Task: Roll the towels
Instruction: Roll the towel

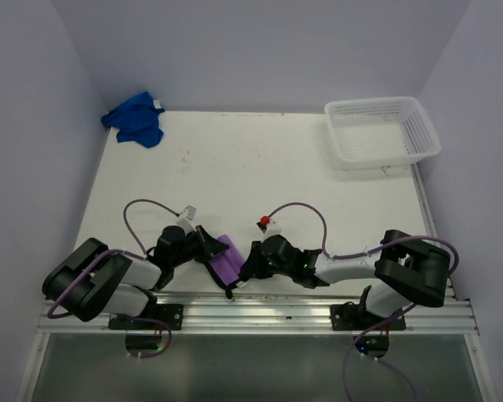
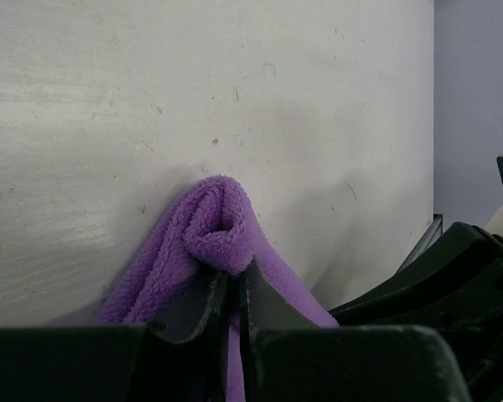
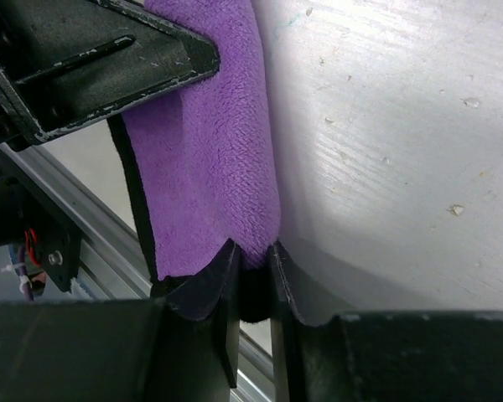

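two towels are on the table, and only one is being worked. the purple towel [image 1: 226,258] lies just beyond the aluminium rail [image 1: 268,311], about midway along it, gathered into a narrow band. the left gripper [image 2: 233,280] has its jaws almost together, pinching a curled-over end of the cloth. the right gripper [image 3: 251,258] nips the opposite end the same way, jaws squeezed onto a thin fold. gripping both ends probably holds the band straight and taut, so the curl can be turned evenly across its width. the blue towel [image 1: 135,119] sits crumpled far from the rail, beyond its left end, with no gripper near it, so it seems to wait its turn. the white basket [image 1: 412,107] stands equally far from the rail, beyond its right end.
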Motion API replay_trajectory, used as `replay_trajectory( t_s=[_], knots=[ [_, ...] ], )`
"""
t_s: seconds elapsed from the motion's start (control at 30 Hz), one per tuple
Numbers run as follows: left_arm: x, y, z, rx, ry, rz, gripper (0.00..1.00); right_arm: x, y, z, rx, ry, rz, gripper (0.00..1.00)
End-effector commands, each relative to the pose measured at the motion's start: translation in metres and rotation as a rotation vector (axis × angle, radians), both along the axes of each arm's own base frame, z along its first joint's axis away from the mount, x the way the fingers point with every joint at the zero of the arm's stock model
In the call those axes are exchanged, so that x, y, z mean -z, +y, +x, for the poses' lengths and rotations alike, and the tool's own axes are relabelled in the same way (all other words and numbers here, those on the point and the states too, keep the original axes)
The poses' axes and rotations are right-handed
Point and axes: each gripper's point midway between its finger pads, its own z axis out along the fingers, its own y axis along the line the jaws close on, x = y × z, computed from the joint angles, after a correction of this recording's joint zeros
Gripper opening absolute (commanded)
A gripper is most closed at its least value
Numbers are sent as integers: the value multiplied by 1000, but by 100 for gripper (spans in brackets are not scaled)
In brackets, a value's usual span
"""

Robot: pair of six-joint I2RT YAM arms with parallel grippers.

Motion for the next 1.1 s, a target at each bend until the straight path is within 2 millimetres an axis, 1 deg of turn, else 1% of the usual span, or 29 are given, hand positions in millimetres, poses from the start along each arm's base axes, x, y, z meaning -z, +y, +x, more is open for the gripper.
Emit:
replay_trajectory(
  t_s=[0.0,0.03,0.07,0.1,0.13,0.17,0.2,0.27,0.3,0.33,0.37,0.4,0.43,0.47,0.5,0.53,0.57,0.6,0.63,0.67,0.7,0.73,0.8,0.83,0.9,0.97,1.0,1.07],
  knots=[
    [21,18,-16,-11,10,69,0,-6,4,5,-6,-29,12,16],
    [22,18,-16,-11,17,75,0,-8,4,5,-11,-37,9,9],
    [23,19,-16,-11,21,82,0,-8,5,6,-12,-41,3,6],
    [31,23,-21,-9,54,111,0,-6,3,5,-20,-44,-15,1],
    [22,19,-11,-13,30,103,0,-5,3,6,-22,-46,-22,0],
    [21,19,-10,-12,28,111,0,-5,3,6,-21,-50,-24,0],
    [17,18,-5,-14,23,114,2,-4,1,7,-20,-54,-33,0],
    [17,26,-4,-30,53,141,13,-4,1,7,-23,-59,-41,0],
    [10,25,3,-31,38,143,23,-2,-1,8,-19,-67,-58,0],
    [6,30,4,-44,46,152,28,-2,-2,7,-22,-72,-64,0],
    [-5,29,10,-47,24,150,33,-3,0,6,-28,-82,-69,0],
    [-3,33,8,-57,53,173,40,0,-2,5,-38,-87,-97,0],
    [-18,33,13,-64,15,161,43,-5,4,5,-42,-109,-100,0],
    [-33,31,21,-67,-14,152,46,-4,4,4,-48,-115,-116,0],
    [-40,30,23,-68,-24,150,49,-2,3,3,-59,-123,-144,0],
    [-45,31,21,-67,-15,154,51,-1,2,4,-55,-139,-165,0],
    [-50,30,23,-64,-19,156,52,-5,9,1,-68,-152,-165,0],
    [-58,29,25,-56,-12,164,54,-1,8,-1,-75,-154,-191,0],
    [-60,29,25,-52,1,173,54,-1,9,-1,-77,-159,-201,0],
    [-63,29,26,-46,1,184,54,-6,13,-1,-75,-179,-202,0],
    [-63,30,23,-39,41,206,54,-3,12,-3,-76,-181,-225,0],
    [-62,31,22,-35,58,218,54,-4,16,-5,-81,-190,-230,0],
    [-68,34,24,-40,57,244,54,-2,13,-4,-62,-202,-265,0],
    [-69,36,22,-45,63,256,54,-2,15,-6,-66,-203,-265,0],
    [-73,38,21,-46,54,256,55,0,13,-4,-47,-209,-284,0],
    [-77,35,18,-28,47,240,55,-2,14,-3,-38,-217,-290,0],
    [-76,31,14,-5,65,230,55,-1,11,-2,-27,-221,-306,0],
    [-75,28,11,18,80,224,55,-5,16,-1,-22,-238,-301,0]
  ],
)
